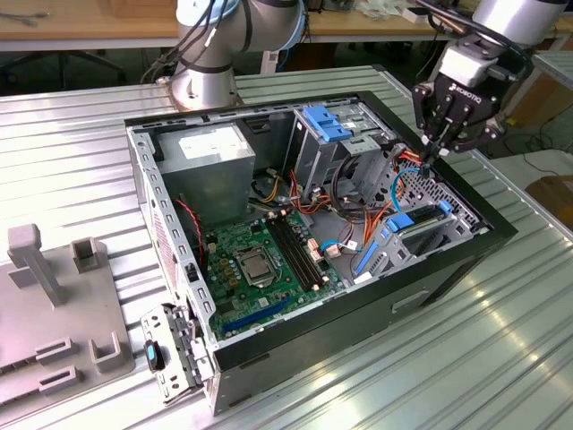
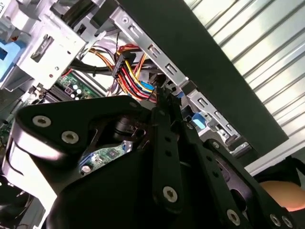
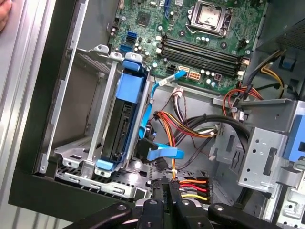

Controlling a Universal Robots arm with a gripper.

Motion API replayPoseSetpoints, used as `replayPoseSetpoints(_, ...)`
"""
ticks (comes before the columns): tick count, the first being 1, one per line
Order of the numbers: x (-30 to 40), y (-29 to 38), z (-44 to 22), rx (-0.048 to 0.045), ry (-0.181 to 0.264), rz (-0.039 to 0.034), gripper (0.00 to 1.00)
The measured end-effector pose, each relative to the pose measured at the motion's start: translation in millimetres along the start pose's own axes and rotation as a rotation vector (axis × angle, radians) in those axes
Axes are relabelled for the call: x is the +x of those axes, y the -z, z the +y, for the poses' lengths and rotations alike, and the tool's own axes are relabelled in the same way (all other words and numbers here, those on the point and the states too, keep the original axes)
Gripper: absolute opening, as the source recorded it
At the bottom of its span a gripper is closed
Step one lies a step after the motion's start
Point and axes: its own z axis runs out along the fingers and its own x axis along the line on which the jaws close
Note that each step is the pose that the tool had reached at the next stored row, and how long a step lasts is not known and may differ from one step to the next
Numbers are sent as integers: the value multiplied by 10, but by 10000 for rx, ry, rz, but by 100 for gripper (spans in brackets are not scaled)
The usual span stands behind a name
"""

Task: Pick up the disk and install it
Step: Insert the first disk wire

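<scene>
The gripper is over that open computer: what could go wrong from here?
1. The gripper is closed on a plug with red and yellow wires; if it moved away it could strain them.
2. The disk sits between cage rails, with a blue cable beside it. A slightly off approach might knock a rail or catch the cable.

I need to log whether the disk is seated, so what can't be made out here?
1. Disk's connector end: first wrist view, the cage rails and its blue carrier cover it.
2. Disk's seating: exterior view, cage bars cross it and it is too small.
3. Cage: second wrist view, the gripper's body blocks most of it.
4. Gripper's base: first wrist view, cut off by the picture's edge.
</scene>
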Motion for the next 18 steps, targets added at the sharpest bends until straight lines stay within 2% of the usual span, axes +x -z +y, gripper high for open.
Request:
replayPoseSetpoints(3, 0, -19, 1, -16, -390, 26, 16)
replayPoseSetpoints(7, -1, -51, 3, -49, -1203, 75, 16)
replayPoseSetpoints(8, 27, -64, 10, -56, -1390, 87, 16)
replayPoseSetpoints(10, 102, -71, 31, -57, -1396, 90, 16)
replayPoseSetpoints(11, 194, -78, 56, -57, -1397, 89, 16)
replayPoseSetpoints(14, 335, -86, 96, -56, -1398, 88, 16)
replayPoseSetpoints(16, 358, -90, 125, -43, -1401, 90, 16)
replayPoseSetpoints(18, 355, -93, 152, 40, -1403, 108, 16)
